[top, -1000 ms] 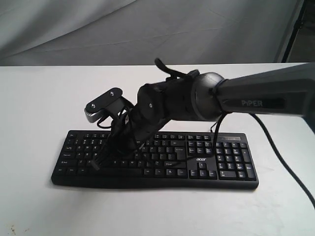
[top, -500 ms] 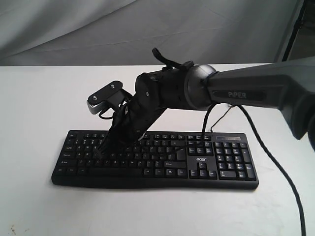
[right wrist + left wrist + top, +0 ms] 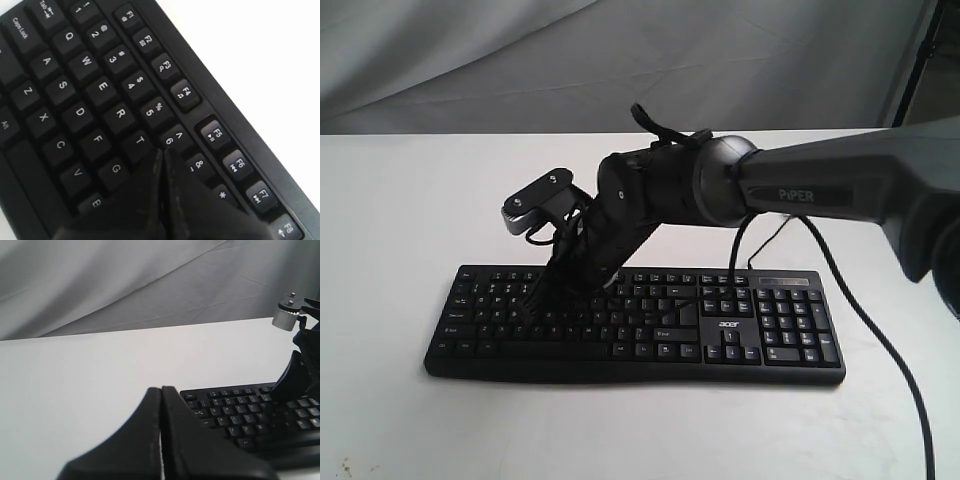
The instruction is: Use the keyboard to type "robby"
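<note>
The black keyboard (image 3: pixel 650 325) lies across the white table, with its number pad and "acer" logo on the right. My right gripper (image 3: pixel 552 288) reaches across to the keyboard's left half, pointing down at the upper letter rows. In the right wrist view the right gripper (image 3: pixel 163 151) is shut, its tips just beside the T and 6 keys of the keyboard (image 3: pixel 85 90). The key under the tips is hidden, and I cannot tell whether they touch it. My left gripper (image 3: pixel 161 388) is shut and empty, off the end of the keyboard (image 3: pixel 235 410). It is out of the exterior view.
A black arm cable (image 3: pixel 865 320) trails over the table right of the keyboard. A thin cable (image 3: pixel 772 232) runs behind the keyboard. Grey cloth (image 3: pixel 620 60) hangs behind the table's far edge. The right arm's wrist camera (image 3: pixel 535 205) sticks out above the keys.
My right gripper's tip has moved from the lower key rows toward the far rows and a little to the right. The arm's forearm has swung slightly up. The keyboard has not shifted.
</note>
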Tool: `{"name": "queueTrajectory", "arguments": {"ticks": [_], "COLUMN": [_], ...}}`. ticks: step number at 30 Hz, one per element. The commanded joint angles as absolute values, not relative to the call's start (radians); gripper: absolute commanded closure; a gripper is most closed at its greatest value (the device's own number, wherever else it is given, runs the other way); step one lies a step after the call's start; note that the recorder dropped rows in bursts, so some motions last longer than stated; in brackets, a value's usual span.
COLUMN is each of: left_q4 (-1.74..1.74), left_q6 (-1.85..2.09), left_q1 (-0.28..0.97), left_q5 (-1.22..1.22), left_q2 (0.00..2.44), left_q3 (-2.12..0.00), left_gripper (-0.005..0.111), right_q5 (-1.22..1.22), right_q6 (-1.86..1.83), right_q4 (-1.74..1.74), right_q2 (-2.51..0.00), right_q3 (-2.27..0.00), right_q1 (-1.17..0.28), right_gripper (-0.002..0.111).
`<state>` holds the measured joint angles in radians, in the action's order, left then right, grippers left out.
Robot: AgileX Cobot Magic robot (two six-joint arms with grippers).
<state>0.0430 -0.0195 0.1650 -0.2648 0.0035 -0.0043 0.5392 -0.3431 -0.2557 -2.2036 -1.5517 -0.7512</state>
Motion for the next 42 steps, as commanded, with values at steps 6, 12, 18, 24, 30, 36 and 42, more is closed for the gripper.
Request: {"name": "queueTrajectory", "arguments": {"ticks": [6, 12, 18, 24, 30, 36, 42], "left_q4": [0.048, 0.048, 0.048, 0.048, 0.048, 0.048, 0.048], "left_q6": [-0.022, -0.022, -0.022, -0.022, -0.022, -0.022, -0.022], "left_q1": [0.171, 0.171, 0.171, 0.171, 0.171, 0.171, 0.171], "left_q5": [-0.258, -0.258, -0.258, -0.258, -0.258, -0.258, -0.258], "left_q2": [0.000, 0.000, 0.000, 0.000, 0.000, 0.000, 0.000], "left_q3": [0.000, 0.000, 0.000, 0.000, 0.000, 0.000, 0.000], "left_gripper": [0.107, 0.107, 0.107, 0.107, 0.107, 0.107, 0.107], "right_q5": [0.505, 0.505, 0.564, 0.555, 0.526, 0.321, 0.222], "right_q6": [-0.355, -0.355, -0.352, -0.325, -0.193, -0.150, -0.148], "right_q4": [-0.253, -0.258, -0.236, -0.234, -0.221, -0.150, -0.212], "right_q2": [-2.231, -2.240, -2.155, -1.861, -1.365, -0.909, -0.679], "right_q3": [-1.556, -1.556, -1.556, -1.363, -0.935, -0.613, -0.469], "right_q1": [-0.747, -0.747, -0.747, -0.740, -0.680, -0.648, -0.648], "right_gripper": [0.108, 0.108, 0.108, 0.108, 0.108, 0.108, 0.108]}}
